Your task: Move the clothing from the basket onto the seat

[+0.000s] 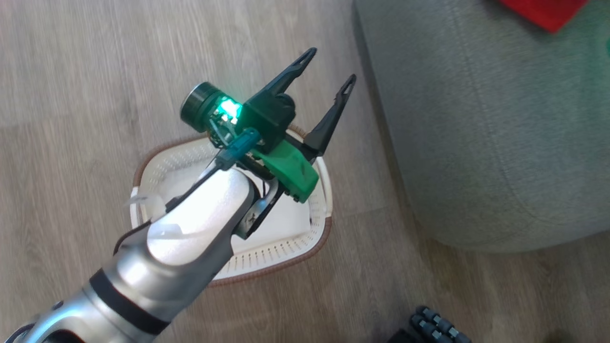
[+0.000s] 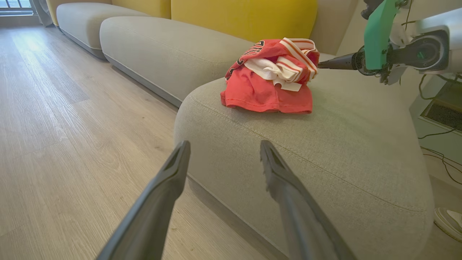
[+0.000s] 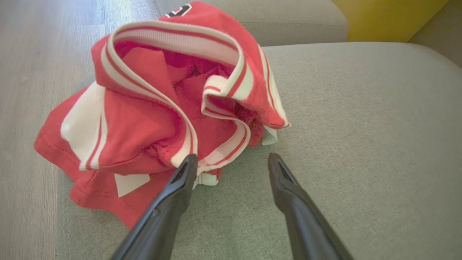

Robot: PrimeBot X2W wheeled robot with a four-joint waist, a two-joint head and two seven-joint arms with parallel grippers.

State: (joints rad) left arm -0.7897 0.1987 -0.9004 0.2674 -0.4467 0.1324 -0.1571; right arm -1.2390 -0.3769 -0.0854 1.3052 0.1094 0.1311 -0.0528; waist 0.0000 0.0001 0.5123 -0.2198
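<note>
Clothing (image 3: 155,108) lies in a crumpled heap on the seat (image 3: 361,126), near the cushion's front edge, collar stripes uppermost and some dark lettering showing at the far side. Right gripper (image 3: 232,157) sits low over the seat just beside the heap, jaws spread wide with nothing between them. One fingertip is at the cloth's hem, and I cannot tell whether it touches. Left gripper (image 1: 330,64) hangs above the basket (image 1: 286,250), which stands on the wooden floor (image 1: 95,71) near the seat; its jaws are also wide apart and hold nothing. The parts of the basket's inside that show are bare white, with no red cloth, though the forearm hides a good share of it. Judgement: the transfer looks essentially done, with the garments on the seat and free of both grippers. What is left is to confirm that nothing remains under the arm's shadow in the basket, and then pull the right gripper clear of the heap without snagging the hem
</note>
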